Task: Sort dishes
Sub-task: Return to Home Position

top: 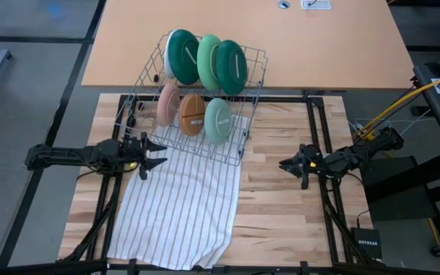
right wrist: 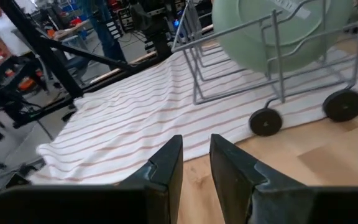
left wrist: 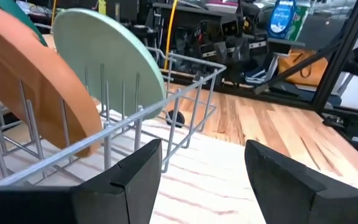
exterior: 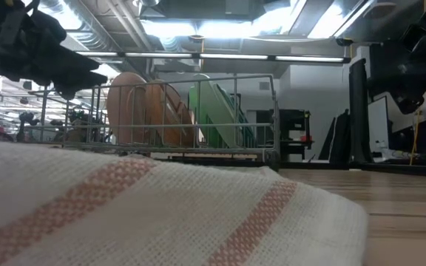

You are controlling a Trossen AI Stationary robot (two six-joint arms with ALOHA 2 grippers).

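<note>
Striped cloth [exterior: 161, 214] fills the bottom of your low view, right up against the lens. Behind it stands the wire rack [exterior: 235, 76], with plates upright on edge inside.

Up to your high view now. The rack sits at upper centre of the frame, its lower end resting on the cloth. You've got seven dishes in there, in two rows.

Upper row, left to right in the frame: a white plate, a dark green plate [top: 180, 55], a light green plate [top: 208, 61] and a dark green plate [top: 231, 67]. They're packed close and overlapping.

Lower row, left to right: a pink plate [top: 168, 103], a brown plate [top: 192, 114] and a pale mint plate [top: 218, 121]. These stand side by side between the wires.

Your left claw [top: 159, 153] hangs left of centre, at the cloth's upper left edge and just beside the rack's lower left corner. Its fingers are spread wide with nothing between them. Through that gap, its wrist view takes in the brown plate and the pale mint plate behind the rack wires.

Your right claw [top: 285, 164] sits right of centre over the bare wooden bench [top: 281, 221], well apart from the rack. Its fingers are only narrowly parted, with a thin slit between them, and they grip nothing. Its wrist view looks across the cloth to the pale mint plate in the rack's corner.
</note>
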